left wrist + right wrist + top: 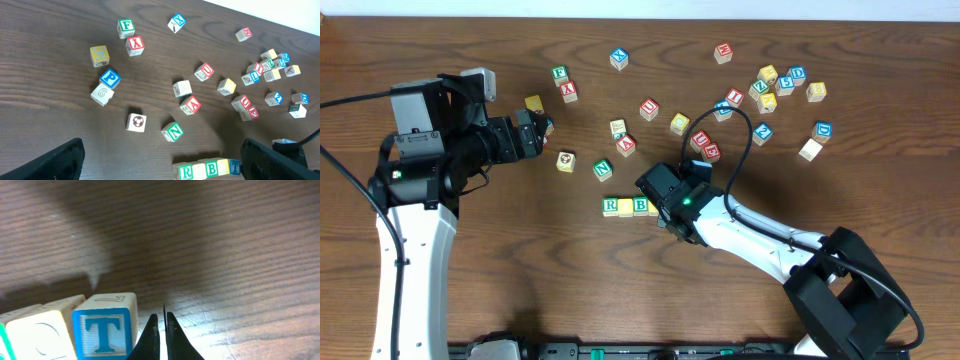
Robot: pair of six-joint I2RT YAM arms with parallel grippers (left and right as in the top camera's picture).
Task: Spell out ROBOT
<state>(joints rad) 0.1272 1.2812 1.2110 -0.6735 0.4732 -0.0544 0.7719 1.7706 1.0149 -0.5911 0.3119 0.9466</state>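
While letters read upright, the block row [626, 207] runs left-right.

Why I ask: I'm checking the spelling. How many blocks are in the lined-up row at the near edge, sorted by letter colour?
Green-lettered: 2, the R block and the B block
Blue-lettered: 1, the T block
Pale blocks with faint print: 2
Total: 5
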